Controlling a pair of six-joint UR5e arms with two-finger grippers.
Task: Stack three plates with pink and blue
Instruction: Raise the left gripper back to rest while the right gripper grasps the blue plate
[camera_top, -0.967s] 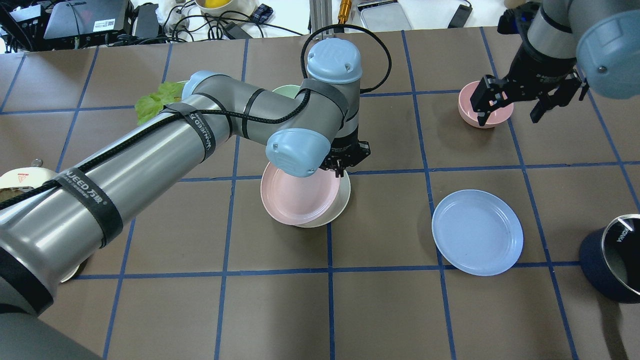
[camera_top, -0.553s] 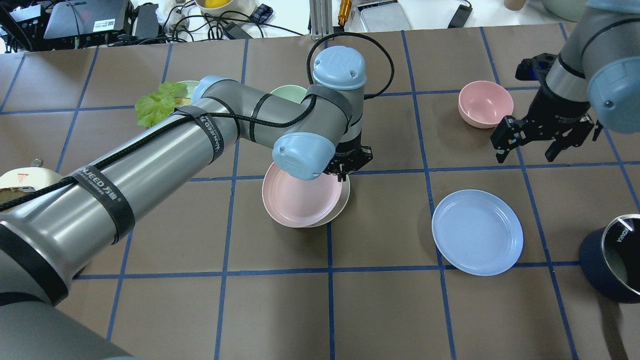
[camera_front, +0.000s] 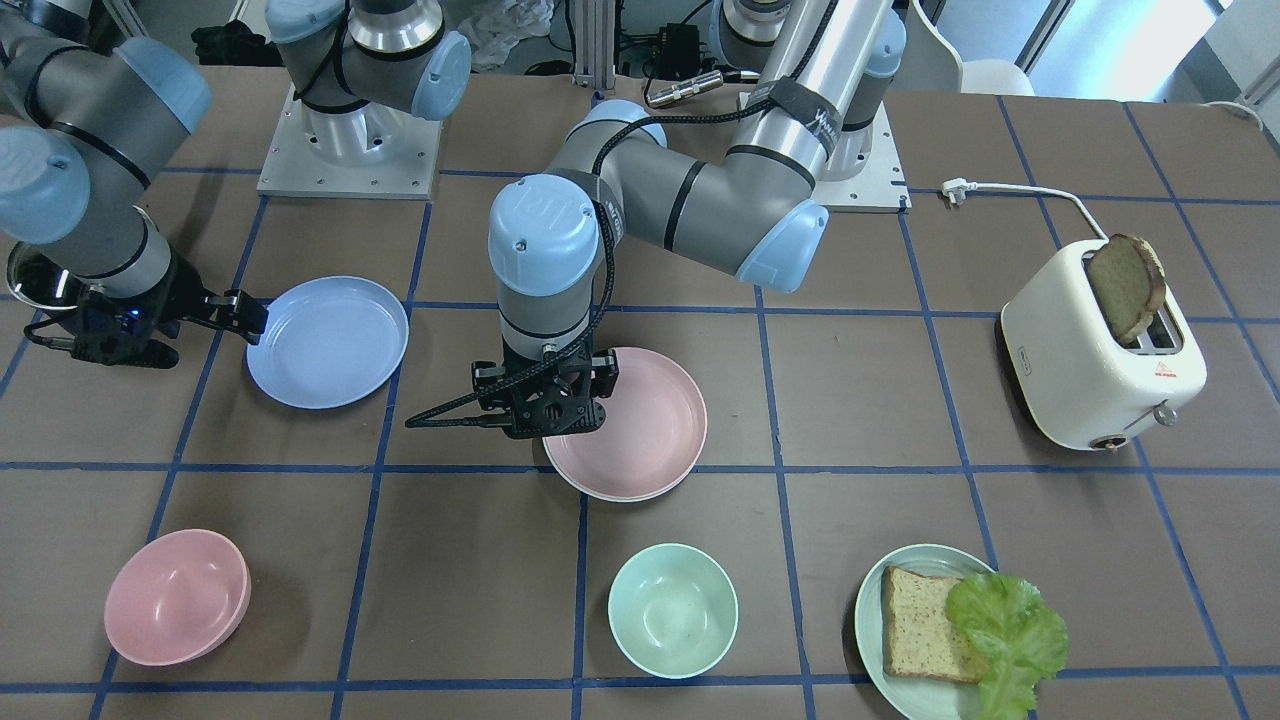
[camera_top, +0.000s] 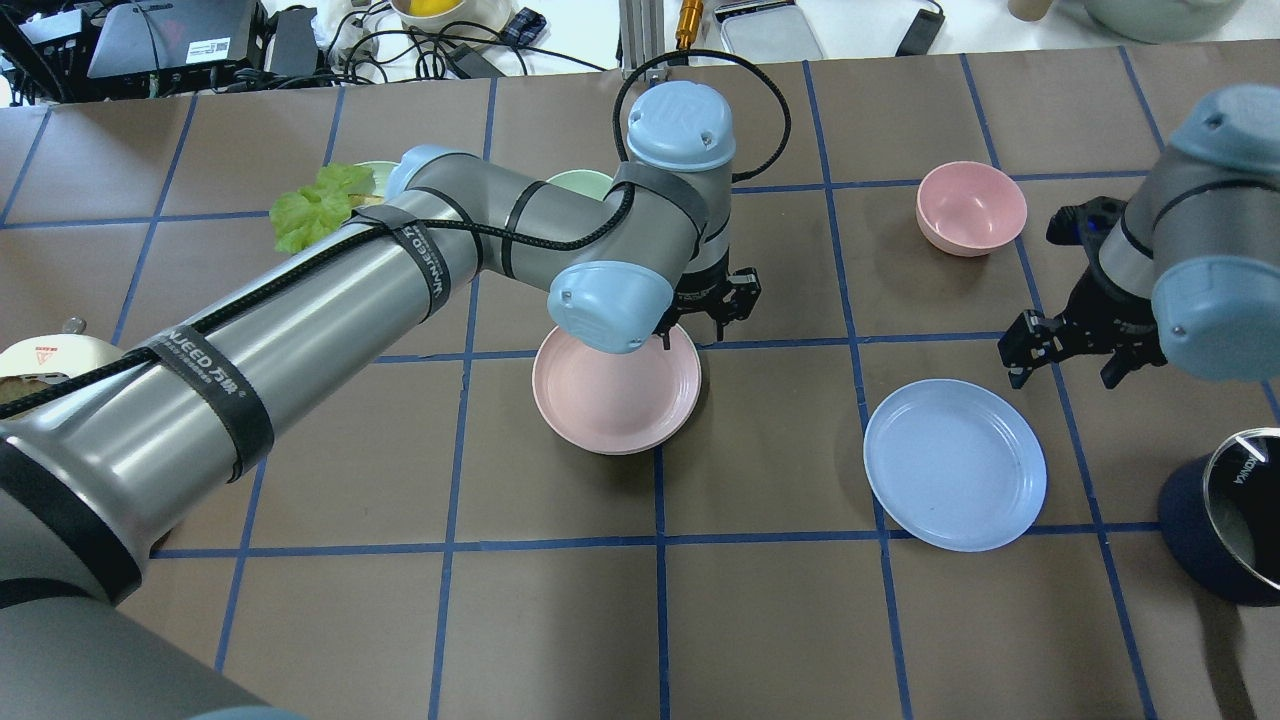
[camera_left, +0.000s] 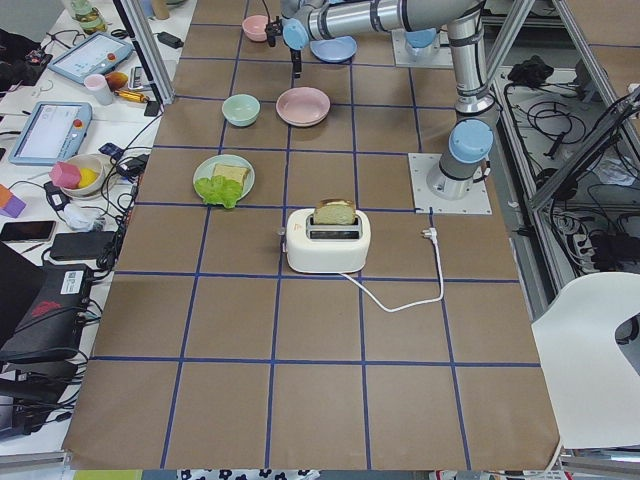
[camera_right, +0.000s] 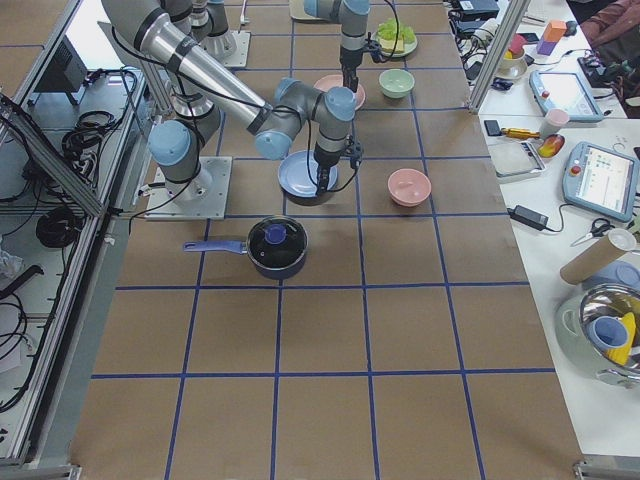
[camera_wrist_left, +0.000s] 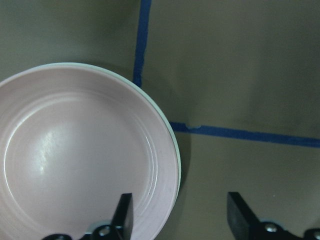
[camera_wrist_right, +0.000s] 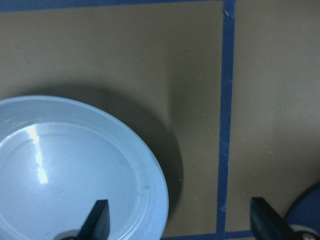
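Note:
The pale pink plate (camera_top: 615, 395) lies flat on the cream-white plate, of which only a thin rim (camera_wrist_left: 172, 145) shows. My left gripper (camera_top: 692, 335) is open and empty just over the pink plate's far right rim; it also shows in the left wrist view (camera_wrist_left: 180, 225) and the front view (camera_front: 548, 420). The light blue plate (camera_top: 955, 465) lies alone to the right (camera_front: 328, 340). My right gripper (camera_top: 1065, 370) is open and empty above the blue plate's far right edge, with the plate (camera_wrist_right: 75, 175) below its left finger.
A pink bowl (camera_top: 970, 205) stands at the far right and a mint bowl (camera_front: 672, 610) beyond the stack. A mint plate with bread and lettuce (camera_front: 905, 580) and a toaster (camera_front: 1100, 360) are on the left side. A dark pot (camera_top: 1230, 520) stands by the right arm.
The pink plate went from tilted and offset to flat and centred on the cream plate. My left gripper opened and let it go. My right gripper moved from the pink bowl to the blue plate's edge.

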